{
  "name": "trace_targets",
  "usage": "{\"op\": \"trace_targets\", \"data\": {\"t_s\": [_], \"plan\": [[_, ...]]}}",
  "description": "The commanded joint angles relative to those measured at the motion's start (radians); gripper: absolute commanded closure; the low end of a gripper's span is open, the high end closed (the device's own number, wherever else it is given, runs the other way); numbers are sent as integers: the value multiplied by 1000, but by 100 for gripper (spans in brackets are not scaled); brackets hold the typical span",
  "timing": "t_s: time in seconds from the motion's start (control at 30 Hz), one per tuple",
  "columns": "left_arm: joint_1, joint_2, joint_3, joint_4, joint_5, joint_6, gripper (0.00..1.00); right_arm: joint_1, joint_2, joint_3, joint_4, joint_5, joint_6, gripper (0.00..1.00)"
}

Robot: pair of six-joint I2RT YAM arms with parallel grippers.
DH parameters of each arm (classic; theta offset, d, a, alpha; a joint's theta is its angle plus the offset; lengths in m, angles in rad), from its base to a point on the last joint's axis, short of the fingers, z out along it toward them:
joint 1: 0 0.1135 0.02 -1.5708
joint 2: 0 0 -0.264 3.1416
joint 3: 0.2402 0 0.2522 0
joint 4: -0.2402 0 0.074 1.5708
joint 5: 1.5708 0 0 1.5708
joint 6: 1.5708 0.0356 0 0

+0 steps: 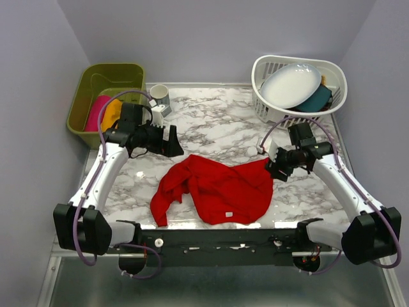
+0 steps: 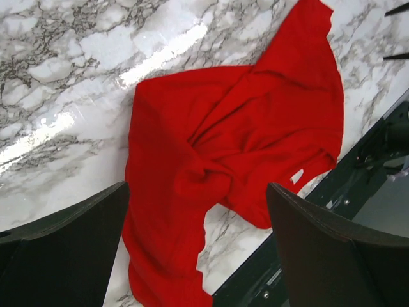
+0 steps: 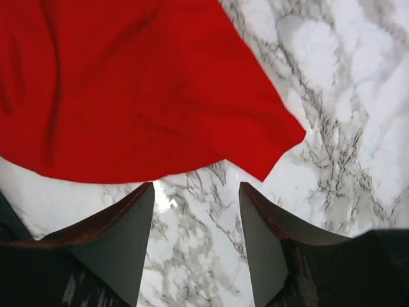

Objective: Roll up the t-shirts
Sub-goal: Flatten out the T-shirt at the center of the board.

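Note:
A bright red t-shirt (image 1: pixel 214 188) lies crumpled on the marble table (image 1: pixel 217 118), near the front edge. My left gripper (image 1: pixel 176 144) hovers above and behind the shirt's left part, jaws wide open and holding nothing. In the left wrist view the red t-shirt (image 2: pixel 236 134) spreads below the left gripper (image 2: pixel 197 188). My right gripper (image 1: pixel 271 167) sits at the shirt's right corner, open. In the right wrist view the right gripper (image 3: pixel 197 185) has only bare marble between its fingers, and the red t-shirt (image 3: pixel 140 83) ends just beyond the tips. Pink (image 1: pixel 97 112) and orange (image 1: pixel 112 114) t-shirts lie in a bin.
A green bin (image 1: pixel 105 77) stands at the back left with a mug (image 1: pixel 160 96) beside it. At the back right a white basket (image 1: pixel 332 70) holds a white plate (image 1: pixel 291 83) and a teal dish (image 1: pixel 316 99). The dark base rail (image 1: pixel 217 240) runs along the front edge.

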Motion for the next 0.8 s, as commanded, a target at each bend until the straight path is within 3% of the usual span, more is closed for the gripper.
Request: {"op": "trace_targets", "data": {"t_s": [0.0,0.27,0.47,0.77], "plan": [[-18,-101,-62,34,-24,103,1,-10,-24,-125,42,204,-204,40],[-18,-62,-50,20,-29,115,1,-44,141,-97,163,229,-345,45],[-18,10,-1,-17,-55,173,1,-101,302,-4,147,208,-487,46],[-18,83,91,-86,-129,291,1,-105,428,45,104,146,-489,46]]}}
